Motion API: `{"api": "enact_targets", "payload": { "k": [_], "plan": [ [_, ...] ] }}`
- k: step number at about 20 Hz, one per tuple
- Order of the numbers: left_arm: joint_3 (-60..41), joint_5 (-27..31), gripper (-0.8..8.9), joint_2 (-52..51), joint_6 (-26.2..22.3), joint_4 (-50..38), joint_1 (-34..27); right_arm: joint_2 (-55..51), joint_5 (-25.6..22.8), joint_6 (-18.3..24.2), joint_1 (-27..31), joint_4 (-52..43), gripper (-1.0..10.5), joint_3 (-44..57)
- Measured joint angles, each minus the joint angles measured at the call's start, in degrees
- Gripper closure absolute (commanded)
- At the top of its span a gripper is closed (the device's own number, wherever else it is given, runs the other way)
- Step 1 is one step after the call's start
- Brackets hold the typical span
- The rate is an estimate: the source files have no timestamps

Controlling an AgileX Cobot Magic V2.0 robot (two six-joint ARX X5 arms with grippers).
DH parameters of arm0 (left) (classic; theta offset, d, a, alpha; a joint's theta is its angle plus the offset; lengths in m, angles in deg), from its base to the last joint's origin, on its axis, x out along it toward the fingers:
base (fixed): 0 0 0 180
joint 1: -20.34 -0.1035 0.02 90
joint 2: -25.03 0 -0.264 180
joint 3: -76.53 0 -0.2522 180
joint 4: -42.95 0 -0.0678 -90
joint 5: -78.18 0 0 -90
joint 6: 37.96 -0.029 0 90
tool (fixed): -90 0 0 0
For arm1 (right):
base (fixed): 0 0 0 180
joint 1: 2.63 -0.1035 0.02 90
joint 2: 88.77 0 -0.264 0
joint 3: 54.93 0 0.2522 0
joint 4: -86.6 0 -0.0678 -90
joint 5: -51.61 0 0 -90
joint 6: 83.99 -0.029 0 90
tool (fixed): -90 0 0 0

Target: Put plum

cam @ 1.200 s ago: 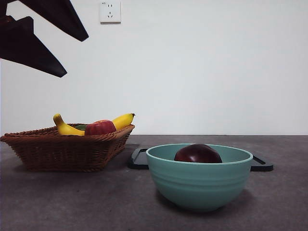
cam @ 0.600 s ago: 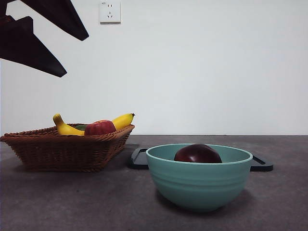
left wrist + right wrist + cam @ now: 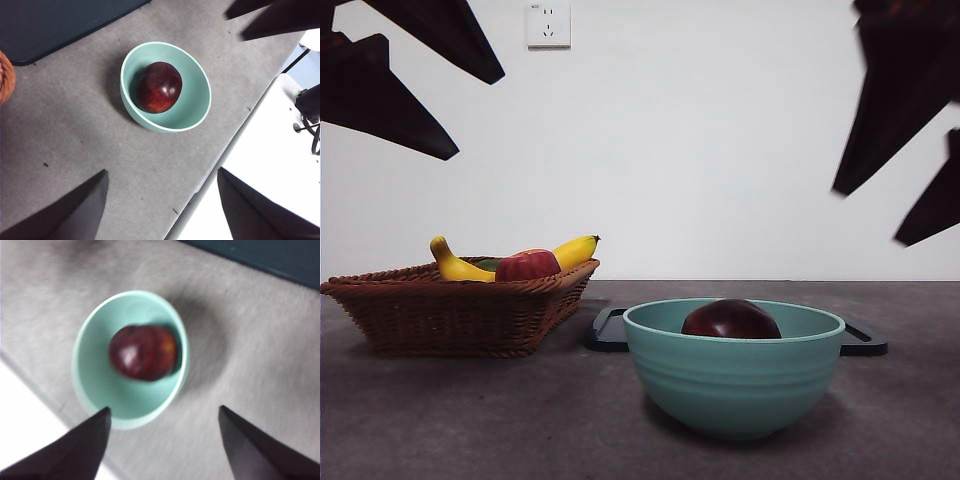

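— Grey table (image 3: pixel 470 420), white wall behind. Where's the plum (image 3: pixel 731 319)?
— Lying in the teal bowl (image 3: pixel 734 385), dark maroon, glossy, round.
— And the grippers?
— Left gripper (image 3: pixel 162 205) and right gripper (image 3: pixel 164 437) both hang above the table, jaws spread, holding nothing.

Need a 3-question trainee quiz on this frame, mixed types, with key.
1. True or false: the plum lies inside the green bowl.
2. Which holds the banana? A) wicker basket B) green bowl C) black tray
3. Fill in: both the left tool and the right tool hang above the table, jaws ____.

Key: 1 true; 2 A; 3 open.
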Motion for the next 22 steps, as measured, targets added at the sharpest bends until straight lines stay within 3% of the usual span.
{"api": "enact_targets", "payload": {
  "k": [4, 10, 14, 18, 22],
  "plan": [
    [0.00, 0.00, 4.70, 0.00, 0.00, -0.02, 0.00, 6.69, -5.11, -1.64, -3.69, -6.43, 6.3, 0.00],
    [0.00, 0.00, 4.70, 0.00, 0.00, 0.00, 0.00, 14.16, -11.06, -2.32, -7.41, -12.92, 7.5, 0.00],
    [0.00, 0.00, 4.70, 0.00, 0.00, 0.00, 0.00, 17.99, -11.23, -2.71, -8.44, -14.58, 7.7, 0.00],
    [0.00, 0.00, 4.70, 0.00, 0.00, 0.00, 0.00, 19.23, -11.23, -3.08, -8.81, -15.80, 9.4, 0.00],
    [0.00, -0.02, 4.70, 0.00, 0.00, 0.00, 0.00, 19.23, -11.19, -3.08, -8.85, -16.00, 9.4, 0.00]
  ]
}}
